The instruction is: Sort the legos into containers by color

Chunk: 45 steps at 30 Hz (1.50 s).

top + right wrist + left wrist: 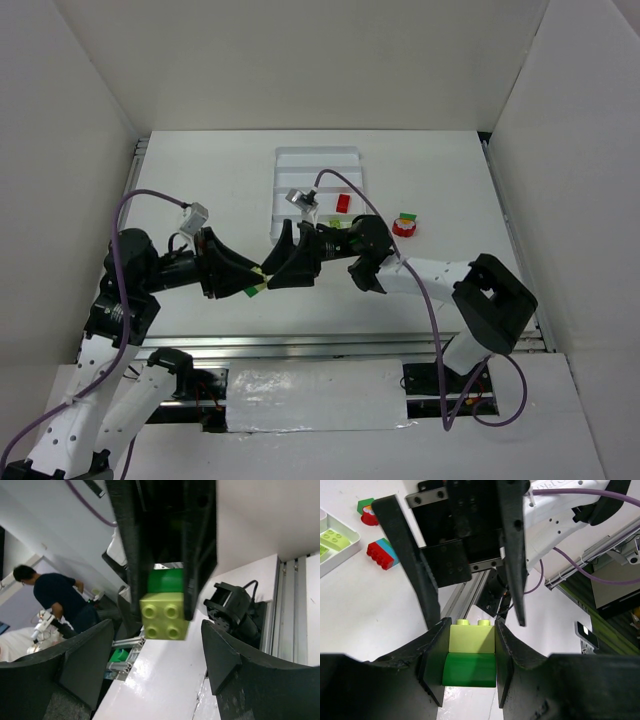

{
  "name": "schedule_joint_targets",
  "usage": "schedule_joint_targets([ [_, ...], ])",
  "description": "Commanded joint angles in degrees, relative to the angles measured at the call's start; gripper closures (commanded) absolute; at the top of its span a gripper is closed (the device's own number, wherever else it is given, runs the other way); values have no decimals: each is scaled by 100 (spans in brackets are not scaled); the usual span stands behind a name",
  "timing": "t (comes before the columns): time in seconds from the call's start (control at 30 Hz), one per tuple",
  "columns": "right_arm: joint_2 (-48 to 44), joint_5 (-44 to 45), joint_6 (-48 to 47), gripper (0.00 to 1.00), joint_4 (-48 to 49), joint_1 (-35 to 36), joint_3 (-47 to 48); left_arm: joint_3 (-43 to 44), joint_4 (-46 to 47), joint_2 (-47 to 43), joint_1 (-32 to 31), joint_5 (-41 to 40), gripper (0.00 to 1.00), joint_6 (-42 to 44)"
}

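My left gripper (470,655) is shut on a stack of two legos, a pale yellow-green brick (472,637) on a dark green brick (470,670), held above the table's near part (256,282). My right gripper (157,647) is open and faces it tip to tip. Its fingers (512,545) stand either side of the yellow-green brick (164,616) without touching it. The white tray (318,165) lies behind. It holds a red brick (343,202) and yellow-green bricks (332,539).
A red brick joined to a teal one (380,555) lies on the table by the tray. A red round piece with a green brick on it (404,226) lies right of the tray. White walls enclose the table. A person (55,597) stands beyond the rig.
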Motion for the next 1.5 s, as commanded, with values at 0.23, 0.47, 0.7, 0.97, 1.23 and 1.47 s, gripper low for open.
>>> schedule_joint_targets([
  [0.23, -310, 38, -905, 38, -447, 398, 350, 114, 286, 24, 7, -110, 100, -264],
  [0.47, -353, 117, -1054, 60, -518, 407, 271, 219, 269, 7, 7, -207, 100, -317],
  [0.7, -441, 187, -1239, 100, -799, 416, 306, 202, 278, -11, 7, -128, 87, -291],
  [0.97, -660, 449, -1475, 100, -1105, 398, 174, 377, -47, -204, 7, -856, 0, -255],
  [1.23, -1241, 1171, -1731, 100, -1362, 398, -195, 228, 260, -433, 7, -884, 2, -466],
  [1.47, -1338, 1321, -1758, 100, -1432, 398, -204, 17, 848, -450, 16, -568, 16, -782],
])
